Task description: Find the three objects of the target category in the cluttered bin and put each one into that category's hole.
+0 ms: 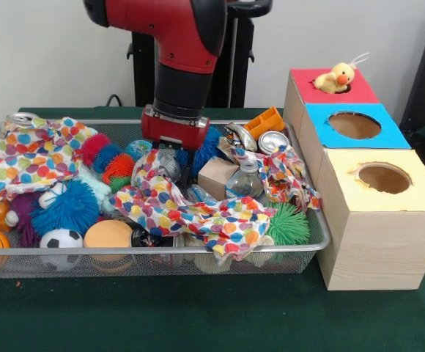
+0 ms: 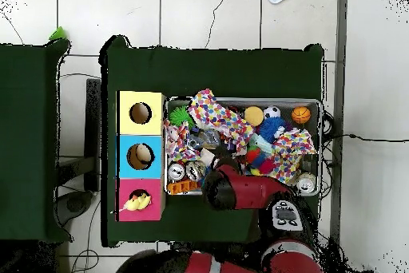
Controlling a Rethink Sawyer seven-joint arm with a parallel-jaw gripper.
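Note:
The wire mesh bin (image 1: 161, 251) is full of clutter; it also shows in the overhead view (image 2: 320, 114). My gripper (image 1: 176, 152) is down in the bin's middle, among the polka-dot cloth and the blue spiky balls, and its tips are hidden by the clutter. In the overhead view my arm (image 2: 240, 191) covers it. A yellow duckling (image 1: 335, 77) sits in the red-surround hole (image 1: 311, 86) of the far wooden box, half sunk in; the overhead view shows it too (image 2: 137, 202). I can make out no other yellow plush toy.
The blue-surround hole (image 1: 354, 125) and the yellow-surround hole (image 1: 383, 177) lie beside the red one. The bin holds polka-dot cloths (image 1: 190, 205), spiky balls (image 1: 64, 207), cans (image 1: 272, 141), a bottle (image 1: 245, 180), an orange brick (image 1: 265, 121), a small cardboard box (image 1: 216, 176) and toy balls (image 1: 108, 235).

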